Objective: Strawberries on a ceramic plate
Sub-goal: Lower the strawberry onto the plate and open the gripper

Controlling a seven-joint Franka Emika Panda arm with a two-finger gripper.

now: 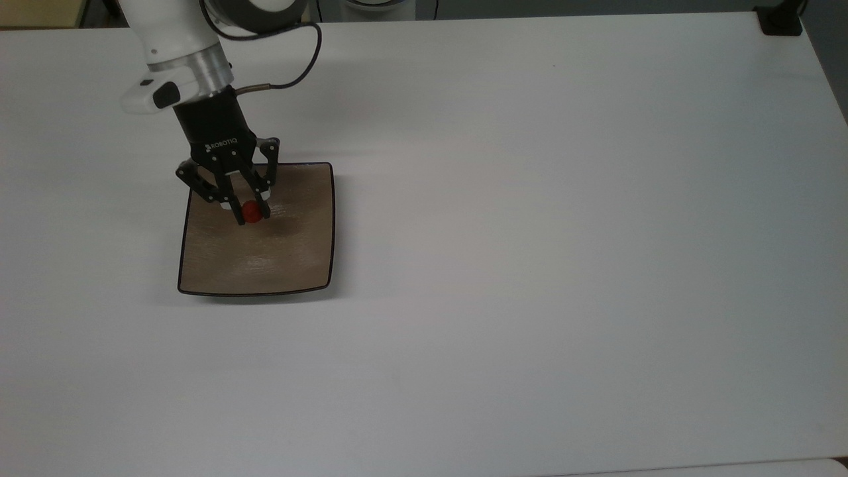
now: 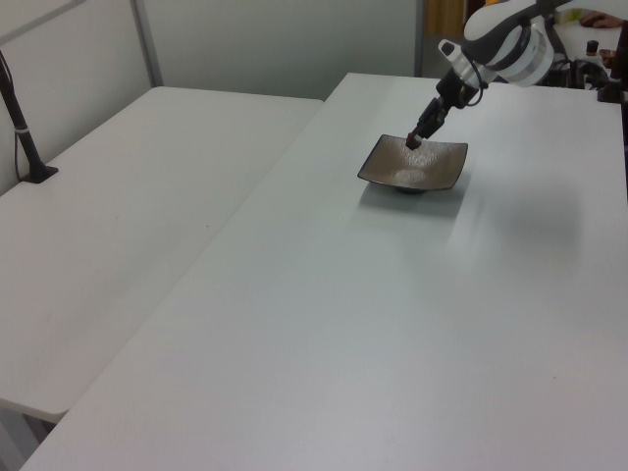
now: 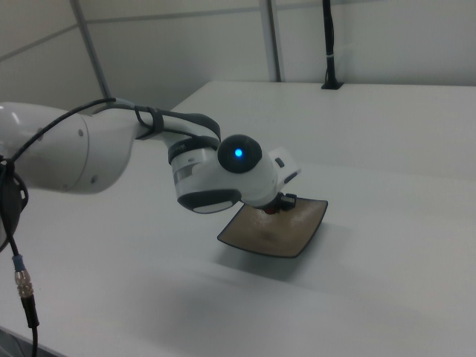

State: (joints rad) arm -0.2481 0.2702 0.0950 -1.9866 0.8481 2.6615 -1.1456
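Observation:
A small dark-red strawberry is held between the fingers of my black gripper, which is shut on it. It hangs low over the upper left part of the square tan-brown ceramic plate, seen in the top view's left half. In the left view the gripper reaches down at a slant to the far edge of the plate. From the right view, the arm's white wrist covers most of the gripper, and the plate lies just beyond it. I cannot tell whether the strawberry touches the plate.
The plate sits on a wide white table. A black post base stands at the top view's far right corner. A second white table adjoins on the left view's left, with a black post on it.

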